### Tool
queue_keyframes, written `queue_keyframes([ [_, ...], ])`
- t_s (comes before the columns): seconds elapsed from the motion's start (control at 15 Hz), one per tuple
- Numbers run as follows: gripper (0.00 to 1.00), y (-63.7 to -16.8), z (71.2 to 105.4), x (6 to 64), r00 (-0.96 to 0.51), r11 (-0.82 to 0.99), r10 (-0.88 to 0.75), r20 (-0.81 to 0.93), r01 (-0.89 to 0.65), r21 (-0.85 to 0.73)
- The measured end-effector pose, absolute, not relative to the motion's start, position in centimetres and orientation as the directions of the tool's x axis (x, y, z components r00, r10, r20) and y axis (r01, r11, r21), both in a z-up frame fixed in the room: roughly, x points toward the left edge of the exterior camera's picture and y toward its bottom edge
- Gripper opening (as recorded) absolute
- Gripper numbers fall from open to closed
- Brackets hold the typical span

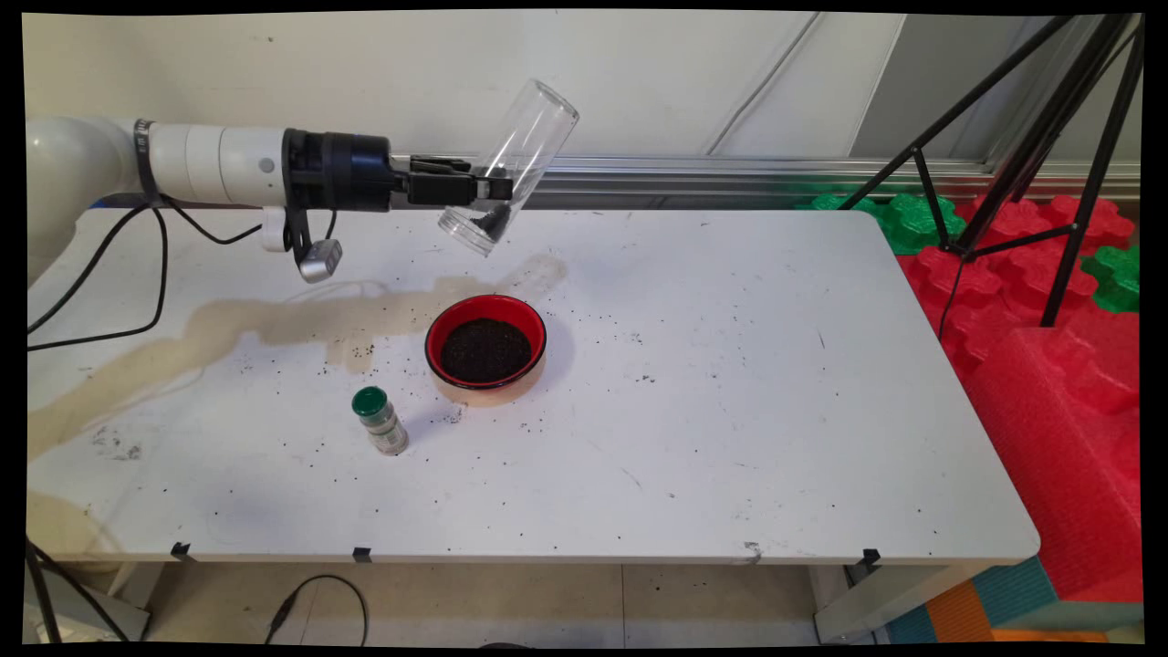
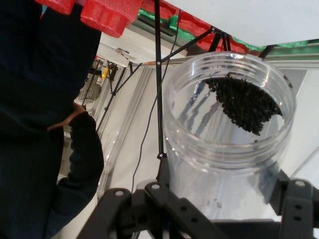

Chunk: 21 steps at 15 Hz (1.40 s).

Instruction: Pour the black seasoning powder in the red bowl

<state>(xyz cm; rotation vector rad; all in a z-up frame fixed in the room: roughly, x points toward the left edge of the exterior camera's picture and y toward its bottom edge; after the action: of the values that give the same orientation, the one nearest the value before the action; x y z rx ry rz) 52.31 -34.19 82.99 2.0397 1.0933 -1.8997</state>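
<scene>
Black two-finger gripper clamped on a clear plastic cylindrical jar, held in the air above the far middle part of the white table. Jar tilted, one end up and to the right, the other down and to the left, with a small heap of dark granules gathered at the lower end. In the hand view, same jar filling the frame between the gripper's linkage, granules piled against its wall. Below and nearer the camera, a red round bowl full of dark granules, standing on the table. Just left and in front of the bowl, a small green-capped spice bottle, upright, apart from the bowl. Brownish shadow of the robot arm spread across the table's left side, with scattered dark specks round the bowl. Beyond the table's right edge, red and green foam blocks and a black tripod.
</scene>
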Motion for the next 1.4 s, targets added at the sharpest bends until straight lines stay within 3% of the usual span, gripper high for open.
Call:
queue_keyframes([
  [0.53,0.0,-33.4,82.4,52.6,-0.057,-0.717,0.416,-0.907,0.593,-0.367],
  [1.4,0.0,-33.0,82.2,53.1,-0.194,-0.504,0.646,-0.738,0.618,-0.603],
])
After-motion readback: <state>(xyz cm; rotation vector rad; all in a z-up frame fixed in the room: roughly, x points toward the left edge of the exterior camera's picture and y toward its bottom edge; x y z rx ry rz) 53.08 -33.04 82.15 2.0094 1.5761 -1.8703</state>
